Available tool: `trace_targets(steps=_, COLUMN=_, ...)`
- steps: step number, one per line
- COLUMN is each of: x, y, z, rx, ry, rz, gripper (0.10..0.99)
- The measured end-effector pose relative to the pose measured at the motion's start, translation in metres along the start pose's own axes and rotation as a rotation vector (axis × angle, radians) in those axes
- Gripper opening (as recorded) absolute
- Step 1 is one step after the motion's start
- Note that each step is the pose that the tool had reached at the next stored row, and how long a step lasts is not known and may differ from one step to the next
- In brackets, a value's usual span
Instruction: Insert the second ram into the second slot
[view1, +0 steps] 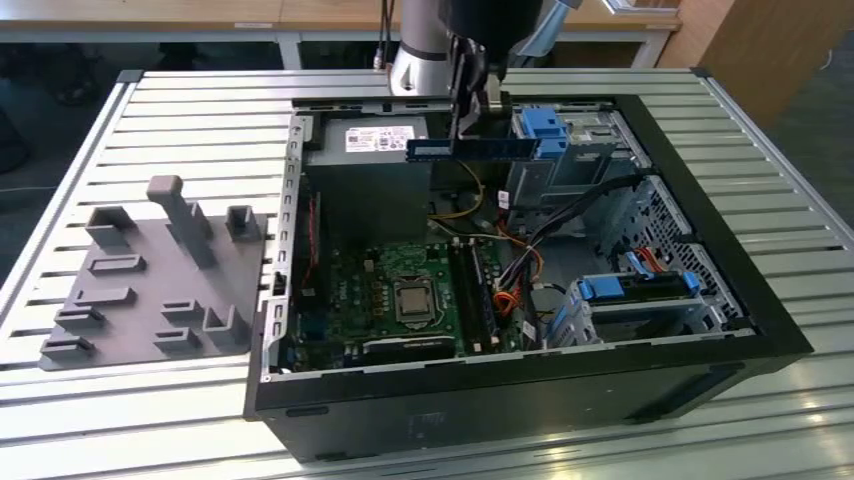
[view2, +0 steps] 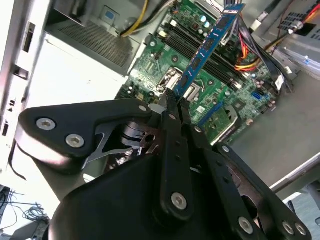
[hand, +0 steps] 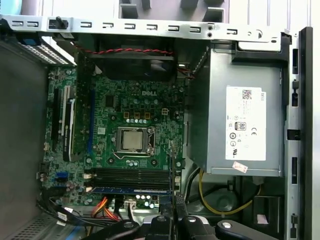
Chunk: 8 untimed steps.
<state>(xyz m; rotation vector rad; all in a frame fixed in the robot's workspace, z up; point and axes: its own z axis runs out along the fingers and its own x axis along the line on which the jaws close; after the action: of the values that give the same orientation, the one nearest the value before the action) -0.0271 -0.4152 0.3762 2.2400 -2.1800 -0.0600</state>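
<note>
My gripper is shut on the second ram, a thin blue stick held level, high above the open computer case. In the second wrist view the fingers clamp the middle of the ram, which reaches out over the motherboard. Seen in the first wrist view, the ram is a thin dark line running up from my gripper, at right angles to the dark memory slots. The slots lie well below the ram. I cannot tell which slot is the second.
A grey power supply sits under the arm. Blue drive brackets stand along the exterior view's right. Orange and yellow cables run beside the slots, near the processor socket. A grey fixture plate lies outside the case.
</note>
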Motion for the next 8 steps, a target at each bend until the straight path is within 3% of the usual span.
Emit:
trace_targets(steps=4, x=0.0075, y=0.0002, z=-0.0001, rx=0.0, ry=0.0, rz=0.0, gripper=0.141)
trace_targets(steps=8, x=0.0086, y=0.0002, z=0.0002, rx=0.001, ry=-0.0012, rz=0.033, gripper=0.141)
